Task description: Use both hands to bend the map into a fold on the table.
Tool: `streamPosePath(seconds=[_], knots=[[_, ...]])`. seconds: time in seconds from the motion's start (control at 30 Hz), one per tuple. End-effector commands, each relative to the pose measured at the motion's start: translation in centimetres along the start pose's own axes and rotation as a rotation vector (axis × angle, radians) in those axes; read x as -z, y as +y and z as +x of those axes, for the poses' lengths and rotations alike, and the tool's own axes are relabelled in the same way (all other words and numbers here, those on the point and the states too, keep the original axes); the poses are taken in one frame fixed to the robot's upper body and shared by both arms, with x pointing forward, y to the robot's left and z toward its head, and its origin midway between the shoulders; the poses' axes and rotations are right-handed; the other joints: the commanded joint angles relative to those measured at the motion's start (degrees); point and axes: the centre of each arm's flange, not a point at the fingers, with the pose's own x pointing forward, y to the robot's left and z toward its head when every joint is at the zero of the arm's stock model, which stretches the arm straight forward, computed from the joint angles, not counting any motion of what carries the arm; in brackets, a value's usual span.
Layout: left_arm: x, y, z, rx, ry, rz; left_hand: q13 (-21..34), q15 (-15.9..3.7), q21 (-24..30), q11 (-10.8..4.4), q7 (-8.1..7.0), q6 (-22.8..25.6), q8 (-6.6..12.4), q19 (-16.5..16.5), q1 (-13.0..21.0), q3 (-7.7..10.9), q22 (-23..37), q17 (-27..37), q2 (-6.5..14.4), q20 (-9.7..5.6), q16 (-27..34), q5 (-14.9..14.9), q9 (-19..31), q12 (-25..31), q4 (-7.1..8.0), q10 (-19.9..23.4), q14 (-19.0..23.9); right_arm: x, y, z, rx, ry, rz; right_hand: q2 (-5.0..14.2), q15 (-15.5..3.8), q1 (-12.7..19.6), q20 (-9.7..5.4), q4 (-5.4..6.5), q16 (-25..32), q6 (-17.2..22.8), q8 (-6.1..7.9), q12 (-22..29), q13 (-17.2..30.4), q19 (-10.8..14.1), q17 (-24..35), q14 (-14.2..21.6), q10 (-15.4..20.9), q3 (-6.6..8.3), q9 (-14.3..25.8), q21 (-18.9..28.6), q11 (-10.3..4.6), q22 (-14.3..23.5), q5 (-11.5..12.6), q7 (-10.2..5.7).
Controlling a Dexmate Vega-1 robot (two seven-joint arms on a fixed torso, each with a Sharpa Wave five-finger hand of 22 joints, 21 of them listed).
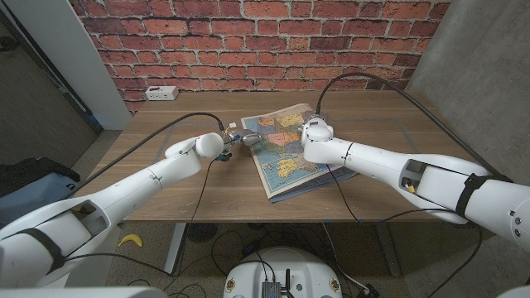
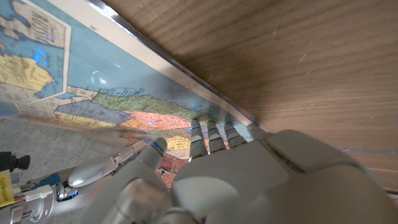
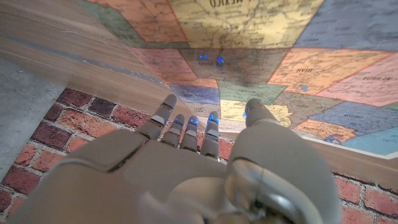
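Note:
A colourful map [image 1: 290,157] lies spread on the wooden table [image 1: 381,116], slightly askew, its near edge close to the table's front. My left hand [image 1: 234,139] is at the map's left edge, where its fingertips [image 2: 211,132] touch the map [image 2: 93,81] just inside the border while the thumb stands apart. My right hand [image 1: 313,132] hovers at the right side of the sheet. Its fingers [image 3: 189,130] reach out straight above the map [image 3: 261,50] and hold nothing. I cannot tell whether they touch the paper.
A white power strip [image 1: 161,93] sits at the table's far left edge. Black cables [image 1: 364,79] arc over the table behind both arms. A brick wall [image 1: 273,41] stands behind the table. Bare wood lies on either side of the map.

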Motion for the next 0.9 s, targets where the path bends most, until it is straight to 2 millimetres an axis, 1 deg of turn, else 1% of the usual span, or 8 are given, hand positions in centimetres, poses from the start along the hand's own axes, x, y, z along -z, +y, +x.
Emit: streamPosePath(seconds=[0.03,0.17,0.23,0.47,0.67,0.8,0.83,0.9], knots=[[-0.1,-0.1,0.8,0.023,0.001,-0.004,0.21,0.28,0.6,0.25,-0.07,-0.35,-0.36,1.44,-0.61,-0.14,0.31,0.29,1.62,1.26,0.28,0.32,0.17,-0.07,0.18,-0.19,-0.21,2.4,-0.8,-2.8,0.138,0.064,0.052,0.14,-1.77,-3.63,-0.16,2.92,0.45,-1.02,-0.02,0.32,-0.05,-0.66,0.1,-0.91,-0.79,-0.53,-0.05,-0.76,0.18,0.15,0.07,0.35],[0.0,-0.1,0.9,0.024,0.002,-0.007,0.21,0.29,0.63,0.2,-0.1,-0.44,-0.37,1.45,-0.61,-0.2,0.31,0.28,1.66,1.27,0.27,0.33,0.17,-0.07,0.19,-0.22,-0.27,3.4,0.5,-3.0,0.077,0.107,0.072,-0.1,-1.67,-6.75,-0.1,5.27,0.47,-2.07,-0.1,0.44,-0.16,-1.18,0.0,-1.83,-1.25,-1.0,-0.16,-1.64,0.6,0.14,0.1,1.2],[0.0,0.0,0.9,0.024,0.002,-0.009,0.21,0.28,0.63,0.12,-0.18,-0.59,-0.42,1.44,-0.6,-0.22,0.31,0.28,1.69,1.26,0.26,0.34,0.17,-0.1,0.19,-0.28,-0.3,3.9,1.3,-3.1,0.049,0.124,0.078,-0.25,-1.74,-7.58,-0.2,5.84,0.37,-2.56,-0.17,0.45,-0.2,-1.23,-0.1,-2.29,-1.43,-1.13,-0.22,-1.9,0.73,0.12,0.14,1.55],[0.0,0.1,1.0,0.027,0.006,-0.007,0.21,0.32,0.65,0.22,-0.1,-0.94,-0.51,1.44,-0.58,-0.29,0.32,0.27,1.76,1.28,0.23,0.35,0.17,-0.17,0.19,-0.48,-0.42,5.4,3.7,-3.7,-0.007,0.177,0.106,-0.34,-1.69,-8.07,-0.48,6.18,0.23,-3.1,-0.23,0.39,-0.25,-1.42,-0.34,-2.67,-1.86,-1.03,-0.28,-2.25,1.05,0.1,0.23,1.7],[0.0,0.2,1.2,0.025,0.008,-0.008,0.21,0.35,0.63,0.33,-0.1,-1.13,-0.52,1.32,-0.56,-0.38,0.32,0.27,1.84,1.2,0.2,0.37,0.17,-0.26,0.19,-0.73,-0.56,5.9,5.4,-4.3,-0.039,0.203,0.133,-0.42,-1.52,-8.33,-0.68,6.33,0.16,-4.23,-0.43,0.46,-0.3,-1.53,-0.78,-2.71,-2.02,-0.71,-0.37,-2.67,1.37,0.07,0.35,2.1],[0.0,0.3,1.2,0.025,0.007,-0.011,0.21,0.41,0.63,0.33,-0.06,-1.33,-0.55,1.26,-0.56,-0.45,0.32,0.26,1.88,1.17,0.2,0.38,0.17,-0.33,0.2,-0.95,-0.63,6.1,6.8,-4.2,-0.078,0.207,0.147,-0.52,-1.03,-8.65,-0.78,6.45,0.03,-6.85,-0.9,0.35,-0.37,-1.57,-1.31,-3.02,-2.67,-0.35,-0.46,-3.19,2.08,0.05,0.43,2.33],[0.0,0.3,1.2,0.026,0.006,-0.011,0.21,0.42,0.63,0.27,-0.06,-1.37,-0.54,1.25,-0.55,-0.47,0.32,0.26,1.9,1.2,0.2,0.38,0.17,-0.33,0.2,-0.98,-0.65,6.1,7.1,-4.1,-0.09,0.205,0.153,-0.55,-0.65,-9.1,-0.94,6.7,0.0,-8.68,-1.09,0.11,-0.42,-1.56,-1.53,-3.33,-3.63,-0.29,-0.52,-3.5,2.31,0.04,0.43,2.44],[0.0,0.4,1.2,0.026,0.006,-0.009,0.21,0.44,0.64,0.27,-0.04,-1.48,-0.56,1.25,-0.55,-0.49,0.32,0.26,1.92,1.18,0.17,0.39,0.17,-0.34,0.21,-1.03,-0.74,6.2,7.6,-3.9,-0.108,0.198,0.163,-0.68,-0.65,-9.77,-1.05,7.1,0.06,-10.58,-1.21,0.13,-0.47,-1.66,-1.7,-3.46,-4.02,-0.31,-0.56,-3.87,2.18,0.04,0.42,2.55]])
